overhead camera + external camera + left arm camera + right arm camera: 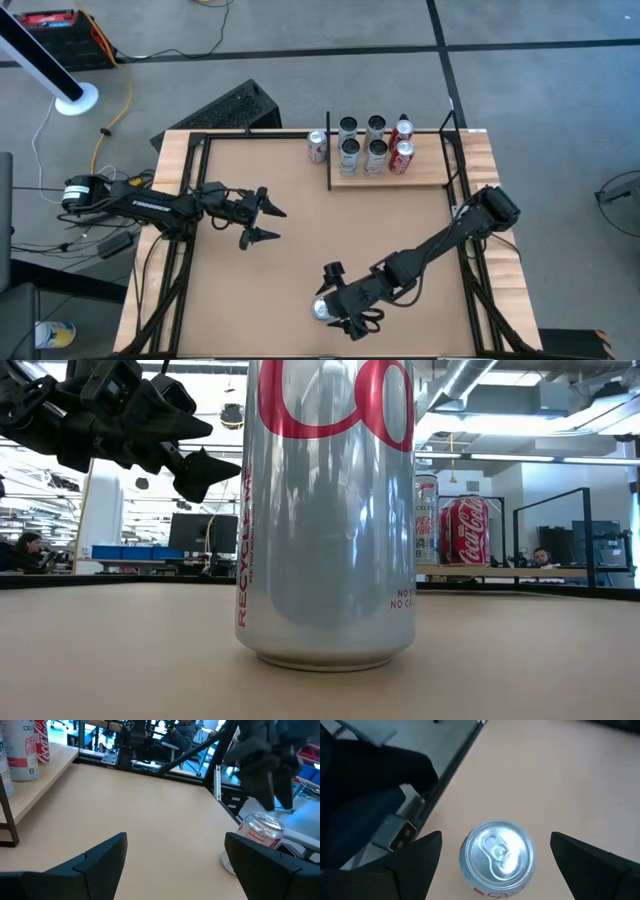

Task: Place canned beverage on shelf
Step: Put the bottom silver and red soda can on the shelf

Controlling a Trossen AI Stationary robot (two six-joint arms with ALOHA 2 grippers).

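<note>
Jaws on the right gripper (490, 870) stand wide apart and hold nothing; they hang above the silver can (497, 853), one finger to each side of it with clear space between metal and finger, and in the high view that gripper (345, 310) sits over the can (322, 310) near the front edge of the bench (300, 240). The left gripper (268, 222) waits well apart toward the left side of the bench, its jaws also open and empty. The can stands upright on the bench, pull-tab up and unopened, far from the shelf (430, 172) at the back right, where six other cans (372, 146) already stand in rows and one more stands just beside it on the bench. Judging by the sealed top, the can is probably full, so it should feel fairly heavy for its size and carry its weight evenly. Its wall is smooth, shiny metal, likely slippery, and thin enough to dent under a hard squeeze, though the liquid inside should stiffen it. The best hold looks to be across the round body, below the rim and about midway down, with the fingers on opposite sides so the can stays upright. A grip on the tapered top could slide off. Any tilt on the way could knock the standing cans, since the free space left on the shelf looks tight.
</note>
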